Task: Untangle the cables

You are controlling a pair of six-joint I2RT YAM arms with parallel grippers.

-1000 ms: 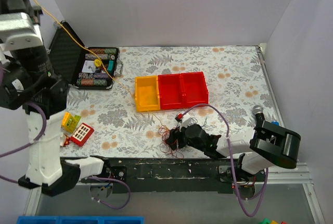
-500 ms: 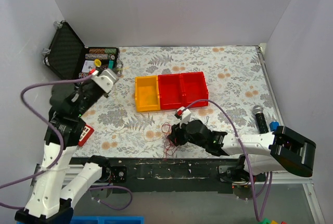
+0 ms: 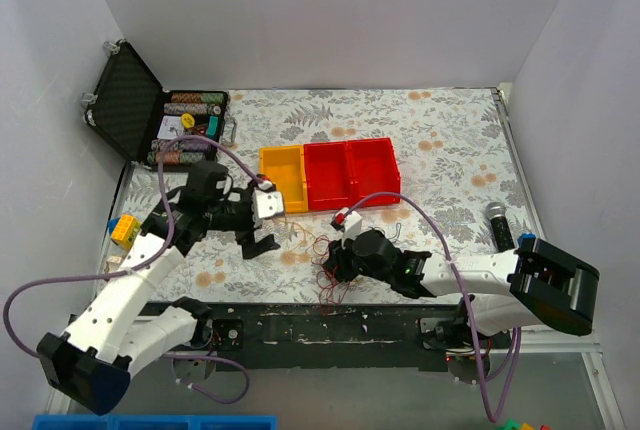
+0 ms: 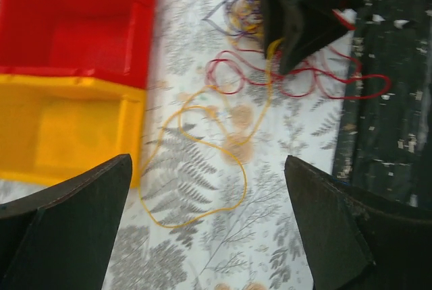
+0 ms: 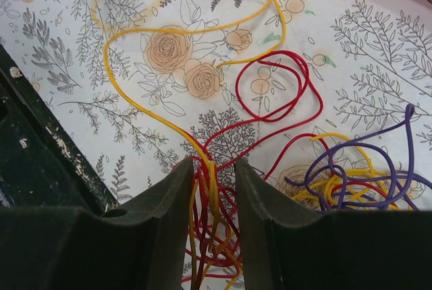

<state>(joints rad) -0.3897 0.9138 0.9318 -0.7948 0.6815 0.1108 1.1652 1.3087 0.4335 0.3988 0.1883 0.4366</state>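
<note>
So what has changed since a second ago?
The left hand came down from high up to beside the bins and opened, letting go of the yellow cable, now lying slack. The right hand narrowed around red and yellow strands. The bins and case stayed put.

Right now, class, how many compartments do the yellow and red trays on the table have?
3, side by side: yellow compartment at left, middle red compartment, right red compartment. None seems hidden.

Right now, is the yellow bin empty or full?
Empty: the yellow bin shows only its bare floor from above; no wire lies inside it.
</note>
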